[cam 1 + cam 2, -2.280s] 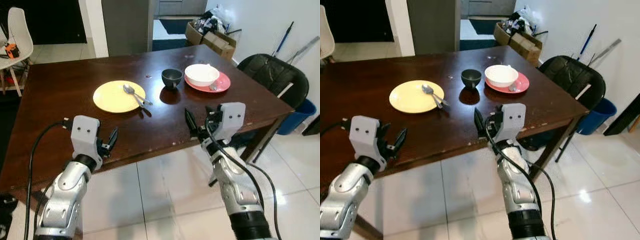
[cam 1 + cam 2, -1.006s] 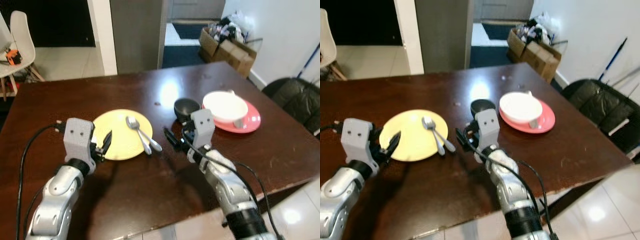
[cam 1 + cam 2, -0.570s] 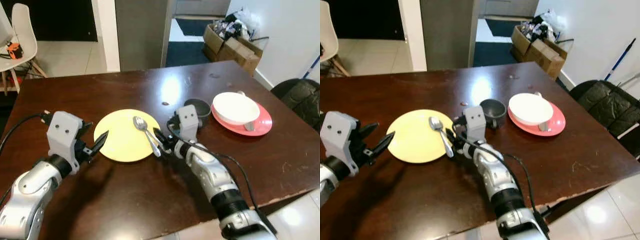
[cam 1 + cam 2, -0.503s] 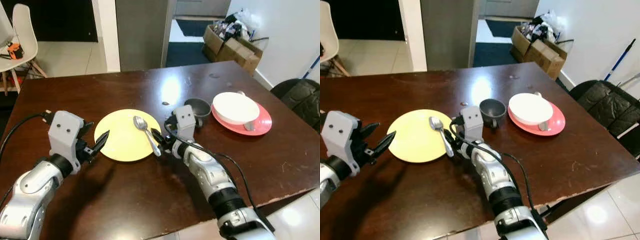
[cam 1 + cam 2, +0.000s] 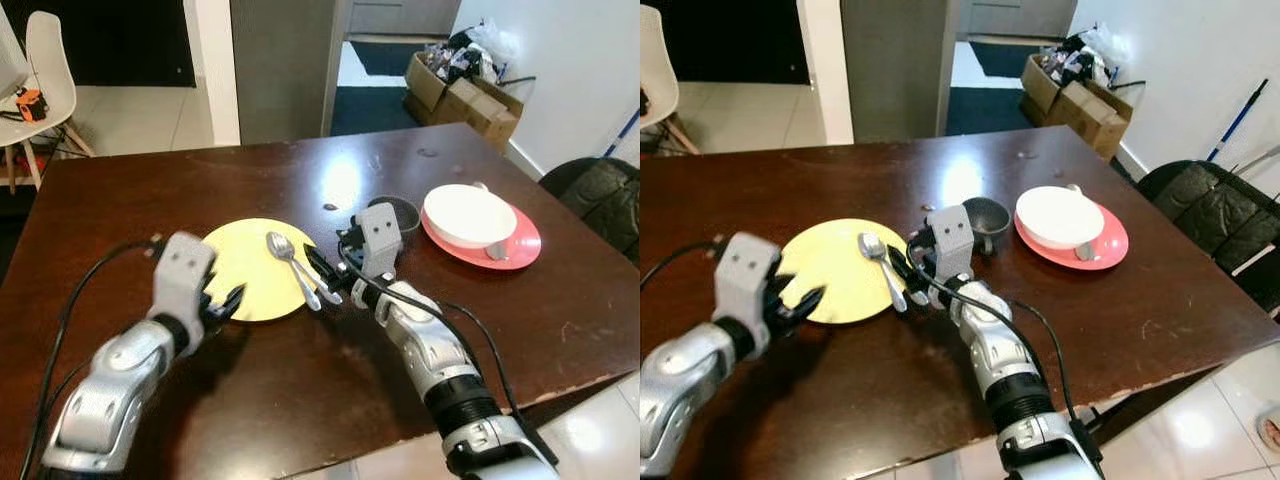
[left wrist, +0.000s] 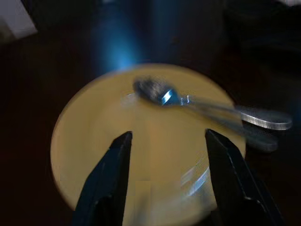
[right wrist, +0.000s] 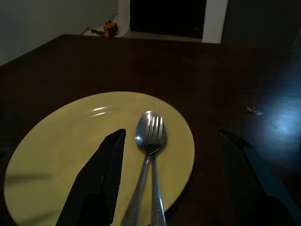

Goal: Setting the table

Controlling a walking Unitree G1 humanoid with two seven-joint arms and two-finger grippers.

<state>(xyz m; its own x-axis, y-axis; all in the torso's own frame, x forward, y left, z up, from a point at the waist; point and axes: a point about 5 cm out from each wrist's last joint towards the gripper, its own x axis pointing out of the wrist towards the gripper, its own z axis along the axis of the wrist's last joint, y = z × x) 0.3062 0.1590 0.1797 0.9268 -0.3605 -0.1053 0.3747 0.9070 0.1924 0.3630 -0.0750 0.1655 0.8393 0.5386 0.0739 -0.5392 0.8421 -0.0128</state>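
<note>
Evidently the left gripper, fingers spread, is moving in on the spoon and fork (image 7: 149,141) (right gripper gapes too) and next must close on them over the yellow plate (image 5: 235,290).

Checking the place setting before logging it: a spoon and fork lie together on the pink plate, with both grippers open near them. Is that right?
Not quite. The spoon and fork lie on the yellow plate, as the right wrist view shows. The pink plate holds a white bowl. Both the left gripper and right gripper are open near the cutlery.
</note>
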